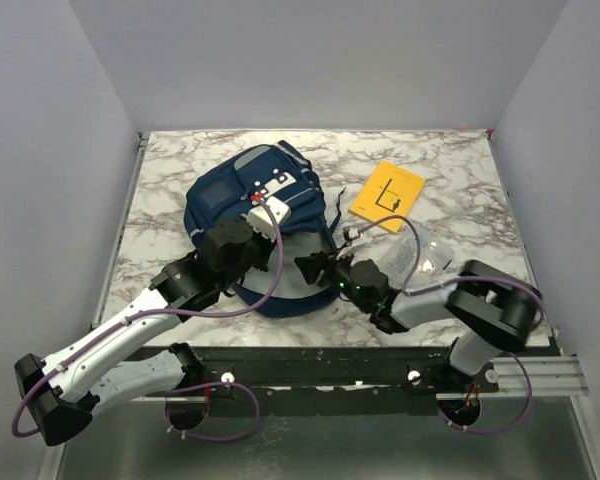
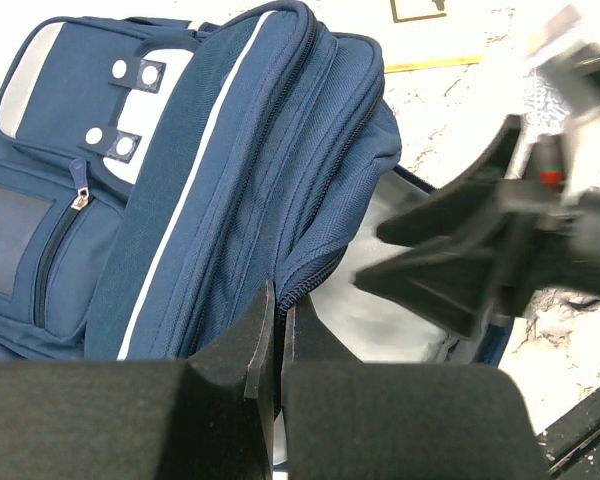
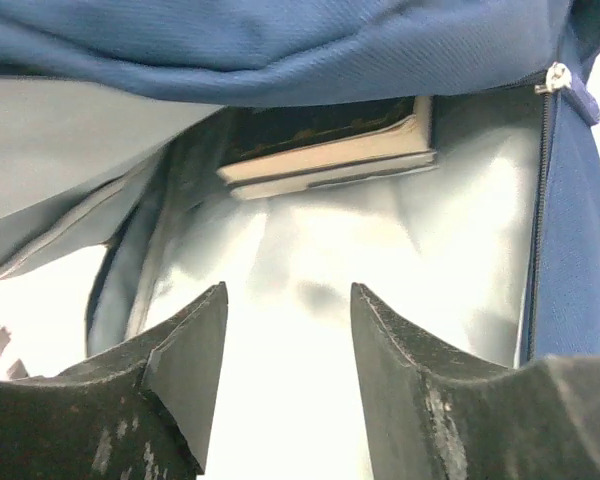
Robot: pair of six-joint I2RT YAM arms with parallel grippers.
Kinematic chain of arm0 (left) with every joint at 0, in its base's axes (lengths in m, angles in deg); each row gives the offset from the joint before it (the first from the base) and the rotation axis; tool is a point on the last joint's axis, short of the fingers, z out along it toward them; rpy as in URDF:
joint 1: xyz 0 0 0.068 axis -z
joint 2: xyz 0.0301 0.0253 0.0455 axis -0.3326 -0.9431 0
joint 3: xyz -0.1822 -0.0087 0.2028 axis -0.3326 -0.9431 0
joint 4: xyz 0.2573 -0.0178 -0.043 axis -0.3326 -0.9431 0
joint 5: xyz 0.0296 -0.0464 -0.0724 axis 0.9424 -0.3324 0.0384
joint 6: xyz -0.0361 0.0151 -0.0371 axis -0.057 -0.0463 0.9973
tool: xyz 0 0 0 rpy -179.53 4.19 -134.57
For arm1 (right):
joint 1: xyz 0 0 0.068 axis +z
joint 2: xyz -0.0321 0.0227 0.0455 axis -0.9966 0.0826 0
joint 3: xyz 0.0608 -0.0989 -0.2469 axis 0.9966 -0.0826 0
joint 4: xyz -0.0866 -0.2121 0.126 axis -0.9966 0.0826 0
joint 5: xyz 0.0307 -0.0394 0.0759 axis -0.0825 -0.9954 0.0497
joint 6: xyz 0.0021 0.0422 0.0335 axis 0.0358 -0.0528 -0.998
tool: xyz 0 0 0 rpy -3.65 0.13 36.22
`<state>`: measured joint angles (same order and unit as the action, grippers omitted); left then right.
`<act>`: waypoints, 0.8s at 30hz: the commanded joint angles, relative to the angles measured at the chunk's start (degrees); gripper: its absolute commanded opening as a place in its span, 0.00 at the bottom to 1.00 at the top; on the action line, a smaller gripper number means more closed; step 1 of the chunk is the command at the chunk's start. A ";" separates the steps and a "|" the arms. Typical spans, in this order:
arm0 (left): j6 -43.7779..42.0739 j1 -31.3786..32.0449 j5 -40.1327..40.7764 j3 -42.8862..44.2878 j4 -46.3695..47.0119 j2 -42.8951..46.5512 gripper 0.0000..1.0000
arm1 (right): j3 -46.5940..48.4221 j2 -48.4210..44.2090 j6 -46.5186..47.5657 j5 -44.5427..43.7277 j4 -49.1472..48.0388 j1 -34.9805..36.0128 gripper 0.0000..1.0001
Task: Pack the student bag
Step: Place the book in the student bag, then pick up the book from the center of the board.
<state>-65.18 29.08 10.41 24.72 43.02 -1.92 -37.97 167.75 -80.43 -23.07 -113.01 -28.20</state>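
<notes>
The large navy blue fabric backpack (image 1: 248,195) lay flat on the marble-patterned table (image 1: 170,170), its mouth turned toward the arms. The left gripper (image 2: 278,325) was clenched on the zip edge of that mouth, holding it up. The right gripper (image 3: 288,300) stood inside the opening, jaws released and nothing between them. Straight ahead, deeper against the pale lining, a dark-covered book (image 3: 325,150) lay with its long axis across the gripper's line. The flat yellow booklet (image 1: 387,195) and clear plastic pouch (image 1: 427,255) lay outside, right of the backpack and nearer the right arm, which would likely fetch them
</notes>
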 commanded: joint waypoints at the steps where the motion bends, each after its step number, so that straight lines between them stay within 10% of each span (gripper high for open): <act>1: 0.67 0.41 2.30 1.90 3.29 1.30 0.00 | -5.43 -16.16 -1.38 11.64 18.91 0.42 0.56; 4: 0.84 0.36 2.11 2.61 2.51 0.70 0.00 | -7.32 -29.71 0.65 11.46 31.25 0.42 0.63; 10: 1.06 0.36 1.50 2.70 2.17 0.36 0.00 | -10.44 -50.93 2.02 -19.50 50.52 0.09 0.77; 15: 1.52 0.36 0.95 2.95 1.95 -0.35 0.00 | -5.61 -50.20 5.94 -29.15 53.60 -6.04 0.92; 24: 1.25 0.38 1.41 2.90 1.67 -0.86 0.00 | 21.20 -20.89 -1.55 3.33 71.83 -38.11 1.00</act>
<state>-64.46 29.19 11.02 25.11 41.77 -2.99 -26.58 136.74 -78.07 -37.10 -52.81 -57.27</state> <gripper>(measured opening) 0.018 0.995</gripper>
